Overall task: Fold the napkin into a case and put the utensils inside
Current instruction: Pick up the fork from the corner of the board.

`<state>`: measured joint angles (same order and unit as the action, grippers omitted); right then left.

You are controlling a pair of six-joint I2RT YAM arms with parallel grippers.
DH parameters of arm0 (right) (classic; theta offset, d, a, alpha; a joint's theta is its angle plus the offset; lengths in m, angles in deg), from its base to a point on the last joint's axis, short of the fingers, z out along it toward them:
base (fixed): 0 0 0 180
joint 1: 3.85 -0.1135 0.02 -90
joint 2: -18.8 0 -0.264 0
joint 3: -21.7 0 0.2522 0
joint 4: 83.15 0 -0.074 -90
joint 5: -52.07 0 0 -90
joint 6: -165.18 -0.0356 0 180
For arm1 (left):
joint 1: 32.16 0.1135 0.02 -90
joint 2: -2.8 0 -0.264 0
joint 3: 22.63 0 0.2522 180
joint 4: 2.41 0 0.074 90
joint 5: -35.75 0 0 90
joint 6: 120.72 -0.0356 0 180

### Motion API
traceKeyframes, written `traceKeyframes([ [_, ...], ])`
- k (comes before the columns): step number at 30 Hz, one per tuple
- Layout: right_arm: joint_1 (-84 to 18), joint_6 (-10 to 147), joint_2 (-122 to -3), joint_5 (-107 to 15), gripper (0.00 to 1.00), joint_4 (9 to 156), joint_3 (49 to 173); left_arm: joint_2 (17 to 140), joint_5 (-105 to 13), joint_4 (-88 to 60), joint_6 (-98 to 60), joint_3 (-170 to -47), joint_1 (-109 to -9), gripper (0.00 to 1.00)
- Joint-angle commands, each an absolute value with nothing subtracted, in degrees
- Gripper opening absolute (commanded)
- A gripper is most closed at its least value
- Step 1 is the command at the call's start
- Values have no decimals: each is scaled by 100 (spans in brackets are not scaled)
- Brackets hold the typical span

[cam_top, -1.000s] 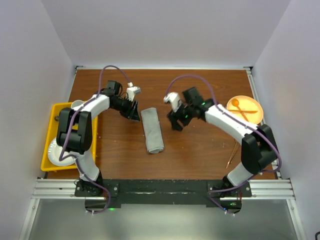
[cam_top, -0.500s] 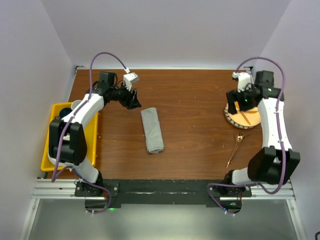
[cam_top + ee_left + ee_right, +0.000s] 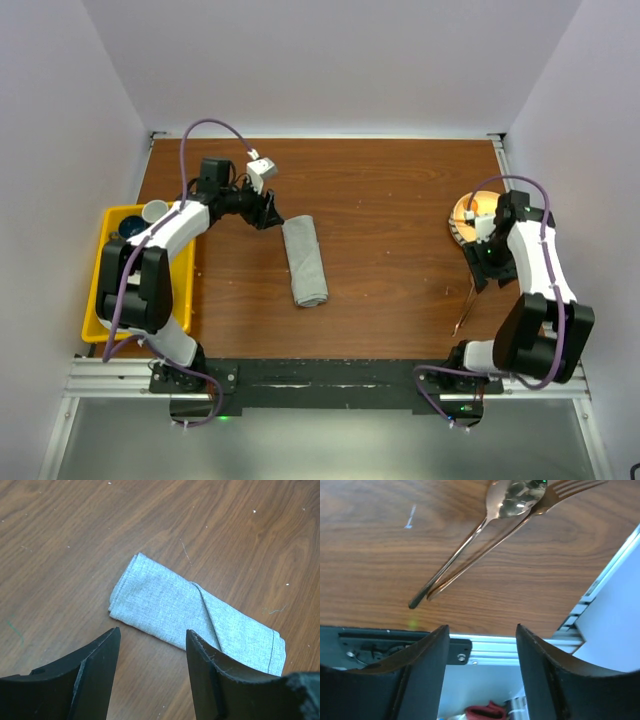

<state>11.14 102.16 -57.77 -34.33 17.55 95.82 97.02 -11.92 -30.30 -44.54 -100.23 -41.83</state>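
Case [image 3: 165, 607] folded flat; left tool [image 3: 152, 636] open beside it, right tool [image 3: 482, 629] open near utensils [image 3: 512, 500]

The wooden table [image 3: 390, 200] bears the case [image 3: 305, 262] and utensils [image 3: 512, 501] (well apart).

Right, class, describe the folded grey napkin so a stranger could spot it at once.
Find the brown wooden table and look left of its centre, right of the yellow bin. There lies the napkin, a narrow folded strip: the only soft grey cloth, unlike the shiny copper cutlery opposite.
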Motion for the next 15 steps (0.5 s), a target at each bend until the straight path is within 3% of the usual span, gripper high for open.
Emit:
traceKeyframes([
  [1, 1180, 9296, -6396, -3054, 56, 1971, 9768, 9438, -908, -2461, -4320, -9932, -4156, 60],
  [15, 1496, 8889, -7567, -2836, 37, 2798, 9988, 10045, -696, -2672, -4355, -10495, -3787, 60],
])
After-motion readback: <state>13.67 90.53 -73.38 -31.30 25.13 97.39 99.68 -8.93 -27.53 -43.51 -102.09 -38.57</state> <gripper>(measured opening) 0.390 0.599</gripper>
